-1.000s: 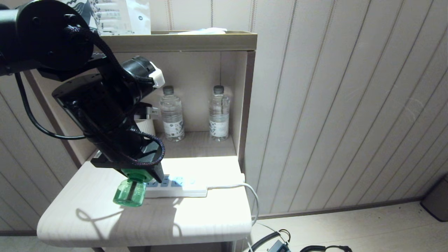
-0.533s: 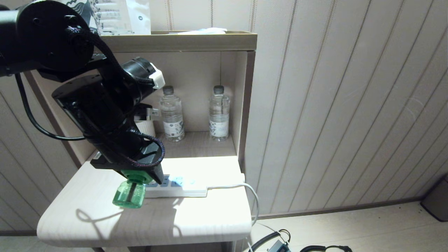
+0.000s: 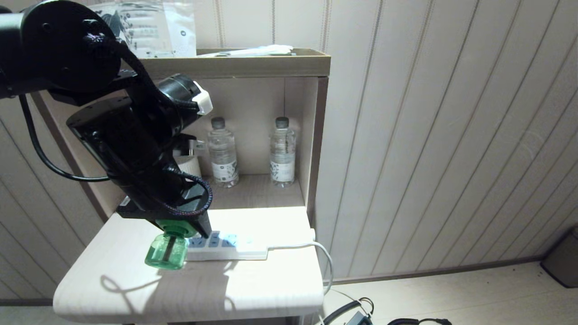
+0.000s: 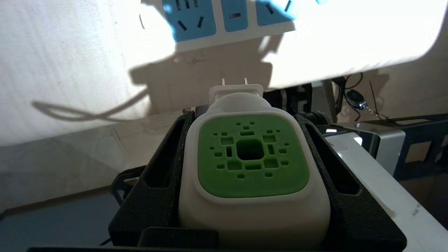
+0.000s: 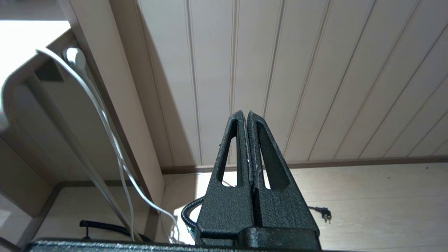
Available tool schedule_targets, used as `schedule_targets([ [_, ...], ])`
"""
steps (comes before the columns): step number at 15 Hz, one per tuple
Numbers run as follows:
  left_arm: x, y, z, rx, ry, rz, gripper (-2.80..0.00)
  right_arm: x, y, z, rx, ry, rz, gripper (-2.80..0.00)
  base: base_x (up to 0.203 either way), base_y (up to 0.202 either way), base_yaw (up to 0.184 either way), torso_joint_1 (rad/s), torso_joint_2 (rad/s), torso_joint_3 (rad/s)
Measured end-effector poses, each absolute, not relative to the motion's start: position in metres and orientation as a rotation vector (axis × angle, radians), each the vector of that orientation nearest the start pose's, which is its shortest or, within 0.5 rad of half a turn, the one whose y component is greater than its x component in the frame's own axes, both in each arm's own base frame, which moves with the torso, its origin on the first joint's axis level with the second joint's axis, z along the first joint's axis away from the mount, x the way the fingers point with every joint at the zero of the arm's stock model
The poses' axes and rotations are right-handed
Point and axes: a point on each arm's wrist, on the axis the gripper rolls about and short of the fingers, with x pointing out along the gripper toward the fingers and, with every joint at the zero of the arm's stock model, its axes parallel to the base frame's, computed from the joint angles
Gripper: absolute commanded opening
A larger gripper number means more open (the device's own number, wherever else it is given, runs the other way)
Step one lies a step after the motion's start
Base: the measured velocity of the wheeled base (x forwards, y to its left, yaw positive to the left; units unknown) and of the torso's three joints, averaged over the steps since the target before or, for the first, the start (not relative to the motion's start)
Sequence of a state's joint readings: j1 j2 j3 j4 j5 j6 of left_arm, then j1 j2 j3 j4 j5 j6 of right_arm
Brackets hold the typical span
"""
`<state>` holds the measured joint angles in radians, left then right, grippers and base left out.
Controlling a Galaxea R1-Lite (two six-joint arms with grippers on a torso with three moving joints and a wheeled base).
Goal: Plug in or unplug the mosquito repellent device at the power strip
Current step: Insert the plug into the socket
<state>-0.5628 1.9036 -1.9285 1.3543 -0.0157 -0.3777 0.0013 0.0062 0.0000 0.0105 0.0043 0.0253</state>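
My left gripper [image 3: 183, 228] is shut on the white head of the mosquito repellent device [image 4: 253, 157], its black fingers [image 4: 164, 168] pressed against both sides. The device's green bottle [image 3: 166, 256] hangs over the pale table [image 3: 135, 289], just left of the power strip [image 3: 235, 246]. Two metal prongs [image 4: 234, 81] stick out bare, apart from the strip's blue socket faces [image 4: 189, 17]. The strip's white cord [image 3: 316, 248] drops over the table's right edge. My right gripper [image 5: 245, 113] is shut and empty, low down beside the table, facing the panelled wall.
Two clear water bottles [image 3: 222, 153] [image 3: 283, 151] and a white mug [image 3: 188, 166] stand in the shelf niche behind the strip. A shelf top [image 3: 235, 63] overhangs them. Black cables [image 3: 361, 316] and a loose plug [image 5: 323, 213] lie on the floor. A dark bin [image 3: 562, 262] stands far right.
The whole head view has shifted, with shelf and table a little lower in the picture, so the camera moved. The left gripper keeps its hold on the device.
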Motion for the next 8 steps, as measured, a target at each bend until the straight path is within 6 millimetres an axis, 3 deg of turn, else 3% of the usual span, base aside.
schedule_targets([
  [3, 0.2492, -0.1576, 0.2633, 0.048, 1.361, -0.234, -2.80, -0.0223, 0.0001, 0.0745, 0.026, 0.017, 0.005, -2.80, 0.000, 0.000, 0.000, 0.112, -0.25, -0.138],
  [8, 0.2518, -0.1592, 0.2591, 0.032, 1.376, -0.211, -2.80, -0.0224, 0.0001, 0.0745, 0.026, 0.017, 0.005, -2.80, 0.000, 0.000, 0.000, 0.013, -0.02, -0.013],
])
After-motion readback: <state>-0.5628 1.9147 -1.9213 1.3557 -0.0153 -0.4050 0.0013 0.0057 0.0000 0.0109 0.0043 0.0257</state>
